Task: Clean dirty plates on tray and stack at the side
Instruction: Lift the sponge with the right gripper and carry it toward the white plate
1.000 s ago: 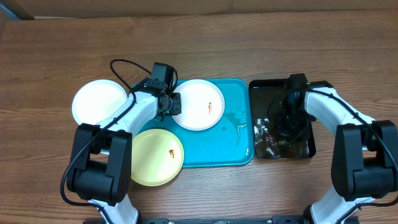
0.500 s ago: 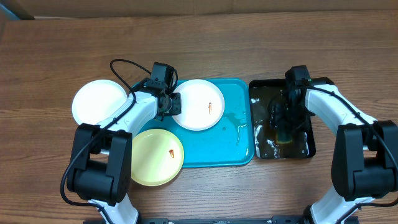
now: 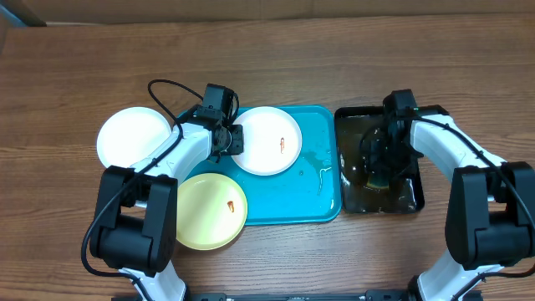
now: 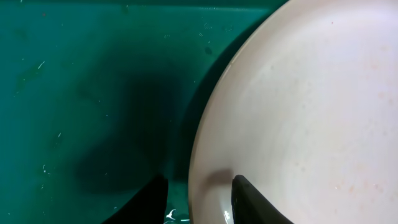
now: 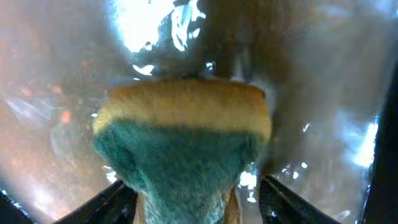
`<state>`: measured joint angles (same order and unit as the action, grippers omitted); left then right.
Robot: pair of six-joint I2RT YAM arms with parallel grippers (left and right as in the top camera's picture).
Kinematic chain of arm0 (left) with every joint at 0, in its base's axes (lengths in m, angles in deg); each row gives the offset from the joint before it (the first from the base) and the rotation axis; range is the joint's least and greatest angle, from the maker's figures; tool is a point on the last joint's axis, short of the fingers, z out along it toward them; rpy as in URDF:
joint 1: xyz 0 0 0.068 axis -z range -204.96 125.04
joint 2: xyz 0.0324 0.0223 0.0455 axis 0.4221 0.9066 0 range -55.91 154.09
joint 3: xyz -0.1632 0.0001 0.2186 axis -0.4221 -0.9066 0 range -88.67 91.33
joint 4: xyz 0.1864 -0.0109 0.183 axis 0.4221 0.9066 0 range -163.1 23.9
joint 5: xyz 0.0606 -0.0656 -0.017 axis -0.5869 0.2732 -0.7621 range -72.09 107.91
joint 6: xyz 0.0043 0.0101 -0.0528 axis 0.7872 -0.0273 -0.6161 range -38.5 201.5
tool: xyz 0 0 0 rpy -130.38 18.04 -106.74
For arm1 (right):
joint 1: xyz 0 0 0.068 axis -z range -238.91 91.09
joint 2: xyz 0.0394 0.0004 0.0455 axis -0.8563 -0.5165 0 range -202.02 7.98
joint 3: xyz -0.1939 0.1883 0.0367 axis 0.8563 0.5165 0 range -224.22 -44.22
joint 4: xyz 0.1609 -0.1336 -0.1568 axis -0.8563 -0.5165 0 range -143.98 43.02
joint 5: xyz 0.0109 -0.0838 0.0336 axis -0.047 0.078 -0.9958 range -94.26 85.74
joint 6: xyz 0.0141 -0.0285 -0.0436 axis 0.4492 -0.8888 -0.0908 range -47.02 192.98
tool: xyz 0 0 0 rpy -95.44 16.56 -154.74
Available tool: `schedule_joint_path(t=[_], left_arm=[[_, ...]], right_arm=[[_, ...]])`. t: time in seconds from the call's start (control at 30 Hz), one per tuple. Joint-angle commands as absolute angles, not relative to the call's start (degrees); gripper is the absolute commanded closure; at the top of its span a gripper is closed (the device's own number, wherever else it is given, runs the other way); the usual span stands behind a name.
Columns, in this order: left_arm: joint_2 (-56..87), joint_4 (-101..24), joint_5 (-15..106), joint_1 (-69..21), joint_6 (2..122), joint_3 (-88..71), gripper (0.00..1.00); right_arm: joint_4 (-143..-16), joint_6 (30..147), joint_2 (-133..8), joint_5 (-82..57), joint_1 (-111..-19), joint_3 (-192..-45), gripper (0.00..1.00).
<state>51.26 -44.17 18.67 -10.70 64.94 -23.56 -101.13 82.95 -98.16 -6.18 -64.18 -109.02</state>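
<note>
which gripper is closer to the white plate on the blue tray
Left. The left gripper is part open around the rim of that white plate; the right gripper is closing on a sponge over in the black tray.

two white plates (image 3: pixel 134 136) (image 3: pixel 267 140), one yellow-green plate (image 3: pixel 211 211), one turquoise tray (image 3: pixel 292 199), one black tray (image 3: pixel 410 197), one sponge (image 5: pixel 183 143)

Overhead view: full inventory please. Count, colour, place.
Rectangular plastic tray: 1, turquoise, table centre.
Smeared white round plate: 1, on tray's back middle.
Plain white round plate: 1, on table, left of tray.
Yellow-green round plate: 1, orange smear, overlapping tray's front-left corner.
Black tray: 1, wet, right of turquoise tray.
Sponge: 1, yellow with green pad, in black tray.
Wooden table: 1, brown.
Left gripper: on smeared plate's rim.
Right gripper: closing on sponge.
</note>
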Motion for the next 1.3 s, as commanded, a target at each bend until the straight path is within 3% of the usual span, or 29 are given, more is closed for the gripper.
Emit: schedule_joint_path(t=[0.0, 0.03, 0.07, 0.4, 0.43, 0.5, 0.57, 0.6, 0.8, 0.93, 0.97, 1.07, 1.13, 1.2, 1.27], left_arm=[[52.44, -44.11, 17.94, -10.64, 64.33, -23.96, 0.64], [52.44, -44.09, 17.97, -10.64, 64.33, -23.96, 0.64], [52.44, -44.02, 18.21, -10.64, 64.33, -23.96, 0.64], [52.44, -43.82, 20.33, -10.64, 64.35, -23.96, 0.71], [52.44, -43.91, 20.33, -10.62, 64.37, -23.96, 0.69], [52.44, -45.29, 20.24, -10.64, 65.33, -23.96, 0.53], [52.44, -47.08, 20.22, -10.75, 66.78, -23.96, 0.52], [52.44, -47.76, 20.20, -10.81, 66.95, -23.96, 0.54], [52.44, -46.27, 21.00, -10.20, 66.89, -23.96, 0.92], [52.44, -43.93, 22.49, -9.46, 66.89, -23.96, 0.96], [52.44, -43.69, 23.54, -9.46, 66.86, -23.96, 0.95], [52.44, -43.58, 25.27, -9.52, 66.91, -23.94, 0.65], [52.44, -45.03, 23.98, -9.65, 66.95, -23.94, 0.55], [52.44, -46.86, 23.15, -9.65, 66.97, -23.94, 0.63], [52.42, -48.31, 23.08, -9.65, 66.93, -23.94, 0.93]], right_arm=[[-101.07, 83.50, -98.45, -5.59, -63.99, -108.32, 0.67], [-101.11, 83.50, -98.45, -5.61, -64.01, -108.32, 0.86], [-101.24, 83.48, -98.45, -5.59, -63.99, -108.32, 0.96], [-106.55, 83.68, -98.43, -2.81, -63.99, -112.62, 0.96], [-108.28, 84.51, -98.43, -2.31, -63.99, -114.20, 0.96], [-111.82, 86.39, -98.43, -2.18, -63.99, -117.59, 0.96], [-114.71, 86.50, -98.43, -2.15, -64.01, -120.36, 0.96], [-115.41, 86.50, -98.43, -2.15, -64.03, -121.15, 0.96], [-116.43, 86.43, -98.45, -2.15, -64.03, -121.45, 0.96], [-116.43, 86.28, -98.45, -2.15, -64.03, -121.45, 0.96], [-116.41, 85.97, -98.45, -2.18, -64.03, -121.45, 0.96], [-116.56, 81.07, -98.45, -2.20, -64.10, -121.45, 0.96], [-117.22, 76.83, -98.45, -2.09, -64.21, -121.45, 0.96], [-117.40, 76.11, -98.45, -1.04, -64.21, -121.45, 0.96], [-117.15, 76.11, -98.45, -0.49, -64.21, -121.45, 0.96]])
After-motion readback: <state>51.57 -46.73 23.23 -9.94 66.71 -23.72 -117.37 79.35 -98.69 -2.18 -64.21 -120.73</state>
